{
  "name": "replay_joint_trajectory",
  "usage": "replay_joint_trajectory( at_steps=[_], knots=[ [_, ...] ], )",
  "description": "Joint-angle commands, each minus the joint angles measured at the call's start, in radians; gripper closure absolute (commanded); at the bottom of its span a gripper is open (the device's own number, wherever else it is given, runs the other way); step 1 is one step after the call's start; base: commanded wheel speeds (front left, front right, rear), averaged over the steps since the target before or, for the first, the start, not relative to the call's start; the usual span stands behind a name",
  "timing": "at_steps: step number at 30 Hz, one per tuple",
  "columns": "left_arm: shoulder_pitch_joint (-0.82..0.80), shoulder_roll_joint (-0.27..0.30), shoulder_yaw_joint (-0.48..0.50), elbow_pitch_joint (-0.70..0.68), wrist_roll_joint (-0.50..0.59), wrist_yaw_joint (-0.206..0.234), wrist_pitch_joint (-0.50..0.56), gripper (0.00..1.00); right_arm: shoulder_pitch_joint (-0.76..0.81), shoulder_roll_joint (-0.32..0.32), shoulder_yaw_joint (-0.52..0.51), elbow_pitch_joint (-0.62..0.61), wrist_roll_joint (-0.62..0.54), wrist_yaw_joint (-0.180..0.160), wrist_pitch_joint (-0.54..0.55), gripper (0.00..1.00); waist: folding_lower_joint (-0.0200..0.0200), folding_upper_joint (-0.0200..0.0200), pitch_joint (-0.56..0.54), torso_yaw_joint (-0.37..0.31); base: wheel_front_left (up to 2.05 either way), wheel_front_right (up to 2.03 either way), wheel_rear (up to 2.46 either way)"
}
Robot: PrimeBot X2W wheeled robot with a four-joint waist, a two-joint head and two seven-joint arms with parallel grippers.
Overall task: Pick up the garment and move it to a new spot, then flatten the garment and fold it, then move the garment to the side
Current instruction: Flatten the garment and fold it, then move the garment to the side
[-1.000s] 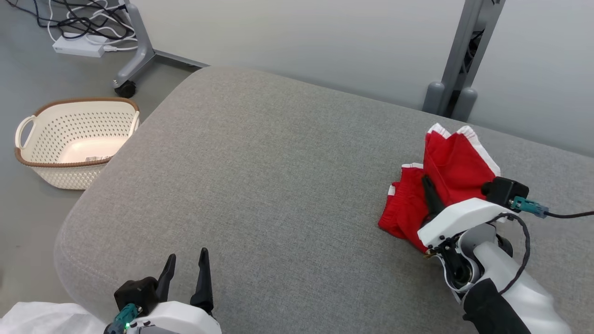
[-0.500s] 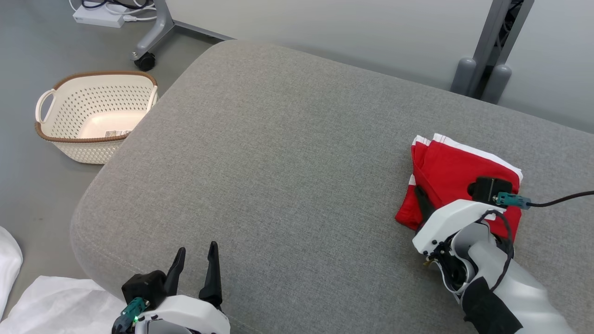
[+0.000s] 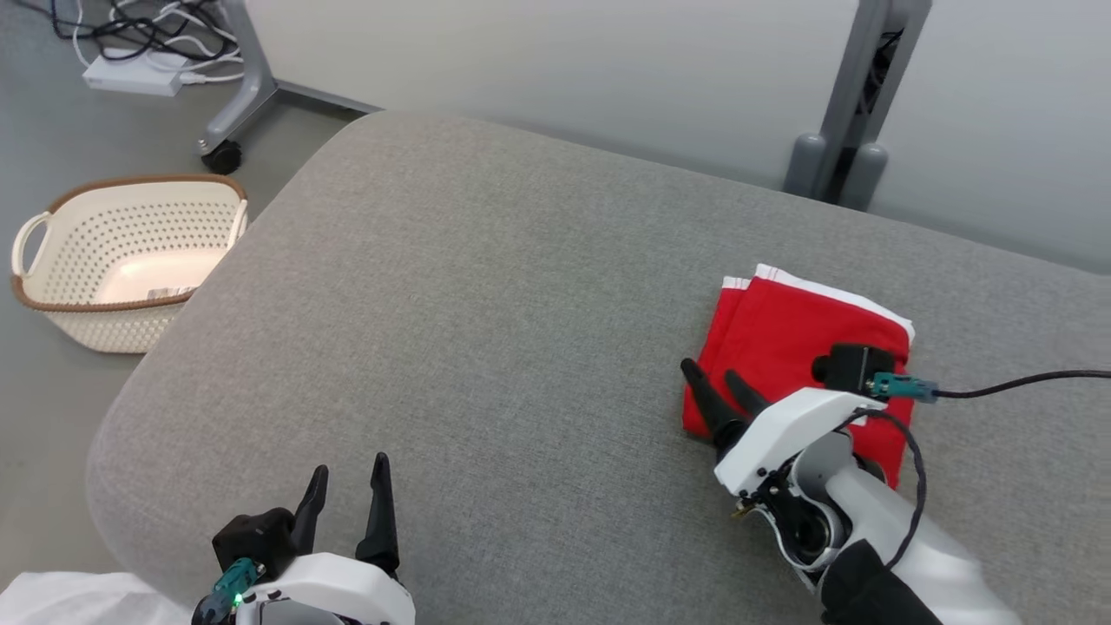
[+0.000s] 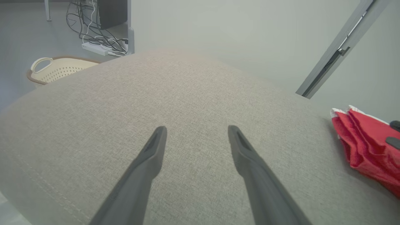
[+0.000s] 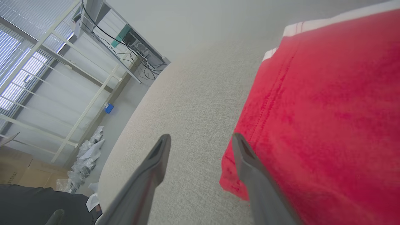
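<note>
While the folded red garment (image 3: 785,334) with white trim is lying flat at the right of the head view on the grey cushion (image 3: 521,286), the right gripper (image 3: 708,371) is sitting at its lower left corner, fingers spread apart and gripping nothing. Seen from the right wrist, one finger is overlapping the red hem and the other is lying over bare grey fabric. At the lower left, the left gripper (image 3: 351,464) is resting wide apart and empty. A cream perforated basket (image 3: 52,299) is standing on the floor at the left edge.
</note>
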Motion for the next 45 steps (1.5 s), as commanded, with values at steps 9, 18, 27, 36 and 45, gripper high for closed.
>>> replay_joint_trajectory(
  at_steps=[9,18,27,36,45],
  knots=[
    [0.016,0.004,0.023,-0.075,0.115,-0.010,-0.003,0.00,0.071,-0.009,0.017,-0.177,0.197,0.002,0.009,0.00,0.0000,0.0000,-0.084,-0.144,0.00,0.00,0.00],
    [-0.008,0.004,0.042,-0.195,0.104,0.005,-0.003,0.00,0.064,-0.192,-0.105,-0.225,-0.142,0.001,-0.125,0.00,0.0000,0.0000,-0.096,-0.257,0.00,0.00,0.00],
    [-0.006,0.003,0.078,-0.263,0.177,-0.005,-0.003,0.00,0.350,-0.119,-0.589,-0.529,-0.747,0.001,-0.124,0.00,0.0000,0.0000,-0.083,-0.338,0.00,0.00,0.00],
    [0.047,0.004,0.066,-0.268,0.250,0.007,-0.003,0.00,0.496,-0.017,-0.697,-0.629,-0.921,0.001,-0.124,0.00,0.0000,0.0000,-0.081,-0.372,0.00,0.00,0.00],
    [0.061,0.004,0.033,-0.275,0.260,0.011,-0.003,0.00,0.499,-0.005,-0.695,-0.624,-0.913,0.001,-0.124,0.00,0.0000,0.0000,-0.066,-0.353,0.00,0.00,0.00]
  ],
)
